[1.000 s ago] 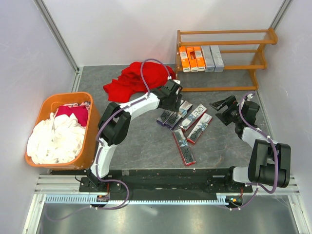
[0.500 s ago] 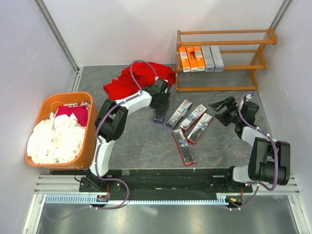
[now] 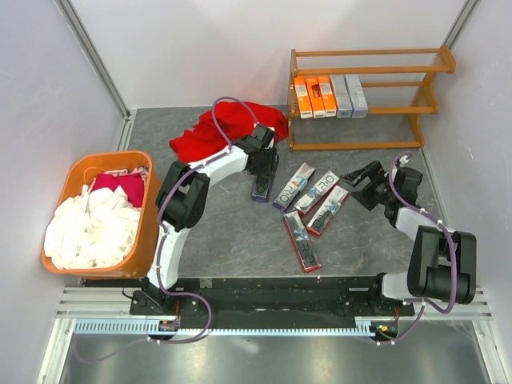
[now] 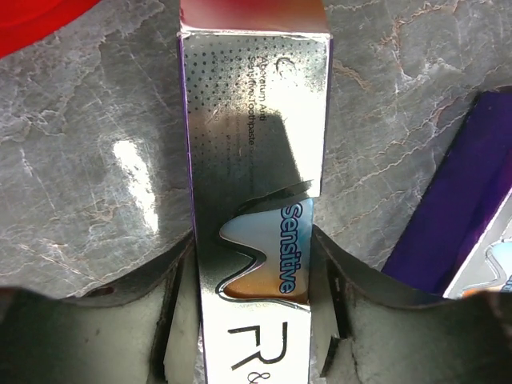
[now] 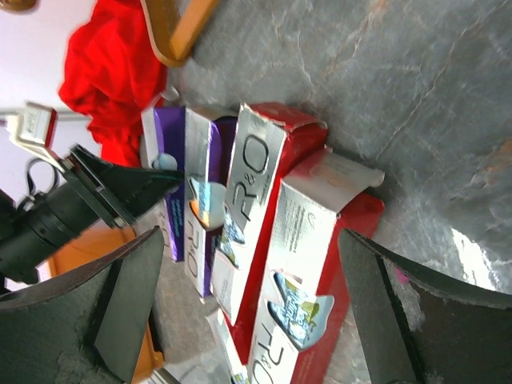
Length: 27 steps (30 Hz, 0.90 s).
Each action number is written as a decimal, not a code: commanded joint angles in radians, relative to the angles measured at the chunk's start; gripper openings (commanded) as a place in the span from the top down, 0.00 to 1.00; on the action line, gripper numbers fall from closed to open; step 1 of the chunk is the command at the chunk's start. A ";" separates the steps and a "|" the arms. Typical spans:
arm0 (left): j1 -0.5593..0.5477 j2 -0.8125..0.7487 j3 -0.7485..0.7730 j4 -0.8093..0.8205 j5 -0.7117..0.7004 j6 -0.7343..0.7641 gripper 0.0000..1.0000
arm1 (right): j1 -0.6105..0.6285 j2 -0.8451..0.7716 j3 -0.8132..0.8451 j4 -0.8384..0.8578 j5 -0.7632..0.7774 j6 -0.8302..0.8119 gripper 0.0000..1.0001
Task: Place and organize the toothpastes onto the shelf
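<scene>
**Change noted.** We find that the left gripper (image 3: pixel 262 172) has moved left, away from the loose boxes (image 3: pixel 314 204). It has taken one purple box (image 4: pixel 252 144) with it. A second ago this box lay against the others. It now lies by itself on the table (image 3: pixel 224 232), just below the red cloth (image 3: pixel 228 128) and well apart from the shelf (image 3: pixel 368 54). Over the same second the left fingers (image 4: pixel 164 320) have drawn in. In the left wrist view they stand against both long sides of the box and appear to be clamped on it, though the contact lines are in shadow. The right gripper (image 3: pixel 364 178) has barely moved, its fingers spread wide and holding nothing.

**Bearing on the task.** In our judgement the box has been singled out for a clean pick, and the carry to the shelf is still to come. Three orange boxes (image 3: pixel 314 96) and two grey boxes (image 3: pixel 350 95) already sit side by side on the middle tier. Four boxes remain loose on the table.

**Not established.**
- The near end of the held box is cut off in the wrist view.
- In the top view the gripper covers the far end of the box.
- The lettering on the boxes on the shelf is too small to read.
</scene>
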 commanded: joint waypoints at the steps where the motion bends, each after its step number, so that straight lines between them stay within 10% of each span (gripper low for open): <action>1: 0.016 -0.016 0.004 0.010 0.040 -0.057 0.52 | 0.054 -0.043 0.066 -0.076 0.011 -0.091 0.02; 6: 0.095 -0.105 -0.118 0.113 0.203 -0.131 0.57 | 0.160 -0.083 0.106 -0.116 0.103 -0.125 0.02; 14: 0.289 -0.350 -0.595 0.709 0.531 -0.528 0.55 | 0.412 -0.152 0.181 -0.171 0.330 -0.174 0.02; 27: 0.307 -0.447 -0.940 1.338 0.553 -1.114 0.52 | 0.861 -0.141 0.308 -0.184 0.772 -0.263 0.02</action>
